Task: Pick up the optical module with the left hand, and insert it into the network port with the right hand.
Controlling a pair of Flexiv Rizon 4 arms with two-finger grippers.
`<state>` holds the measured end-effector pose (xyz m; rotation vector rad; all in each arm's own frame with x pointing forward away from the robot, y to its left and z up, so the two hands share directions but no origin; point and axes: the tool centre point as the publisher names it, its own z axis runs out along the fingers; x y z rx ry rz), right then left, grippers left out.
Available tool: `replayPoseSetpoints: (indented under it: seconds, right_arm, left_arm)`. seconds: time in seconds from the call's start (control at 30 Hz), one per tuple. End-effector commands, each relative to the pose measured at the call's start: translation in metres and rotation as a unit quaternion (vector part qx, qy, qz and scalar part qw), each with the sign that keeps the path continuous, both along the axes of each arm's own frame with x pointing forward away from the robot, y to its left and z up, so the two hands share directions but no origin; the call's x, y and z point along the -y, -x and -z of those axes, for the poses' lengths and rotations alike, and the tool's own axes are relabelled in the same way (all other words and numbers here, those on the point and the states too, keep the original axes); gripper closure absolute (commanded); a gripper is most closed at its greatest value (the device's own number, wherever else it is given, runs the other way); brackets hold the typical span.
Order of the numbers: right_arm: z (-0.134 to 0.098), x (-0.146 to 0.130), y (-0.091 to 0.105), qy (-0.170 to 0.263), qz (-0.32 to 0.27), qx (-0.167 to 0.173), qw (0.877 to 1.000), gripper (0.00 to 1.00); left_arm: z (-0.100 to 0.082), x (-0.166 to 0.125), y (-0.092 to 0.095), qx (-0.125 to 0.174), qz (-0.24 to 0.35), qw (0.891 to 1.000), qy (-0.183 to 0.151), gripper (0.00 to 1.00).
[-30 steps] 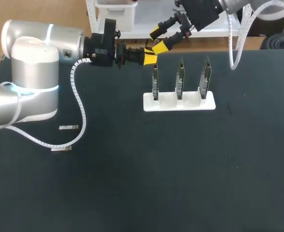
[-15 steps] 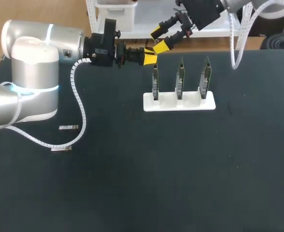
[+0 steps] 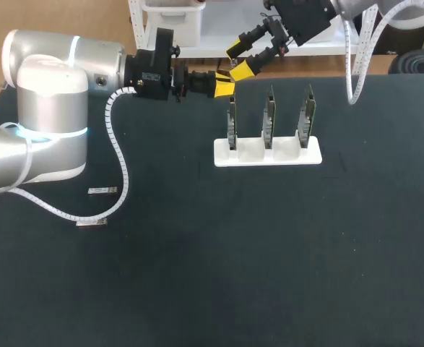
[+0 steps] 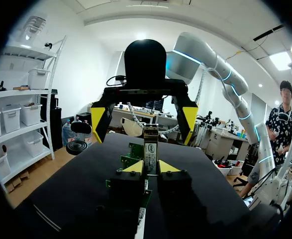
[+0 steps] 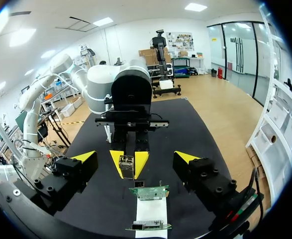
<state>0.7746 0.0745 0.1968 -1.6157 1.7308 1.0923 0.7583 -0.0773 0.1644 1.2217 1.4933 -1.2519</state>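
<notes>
My left gripper (image 3: 224, 87) is held level above the table's far edge, shut on a small metal optical module (image 4: 150, 151) that sticks out ahead of its yellow tips. In the right wrist view the module (image 5: 127, 165) sits between the left gripper's (image 5: 129, 162) tips, pointing at the camera. My right gripper (image 3: 239, 59) hangs open just beyond and above it, facing it, its fingers apart on either side of the module's line. A white stand (image 3: 267, 152) holds three upright green boards (image 3: 269, 116) with network ports, just below both grippers.
Two spare modules (image 3: 102, 190) (image 3: 91, 222) lie on the black table at the left, near my left arm's white cable (image 3: 118, 155). The front half of the table holds nothing else.
My right gripper has barely moved, still open. The left arm and its module have stayed where they were.
</notes>
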Motion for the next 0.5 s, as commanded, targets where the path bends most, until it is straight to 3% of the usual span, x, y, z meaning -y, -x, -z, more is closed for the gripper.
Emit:
replayPoseSetpoints:
  seconds: [0.03,0.5]
  right_arm:
    - [-0.0002,-0.0001,0.0029,0.001,0.002,0.003,1.0,0.0]
    - [0.0006,-0.0012,0.0021,0.001,-0.002,-0.001,1.0,0.0]
  left_arm:
    - [-0.0002,-0.0004,0.0009,0.0,-0.001,1.0,0.0,1.0]
    - [-0.0002,-0.0004,0.0009,0.0,-0.001,1.0,0.0,1.0]
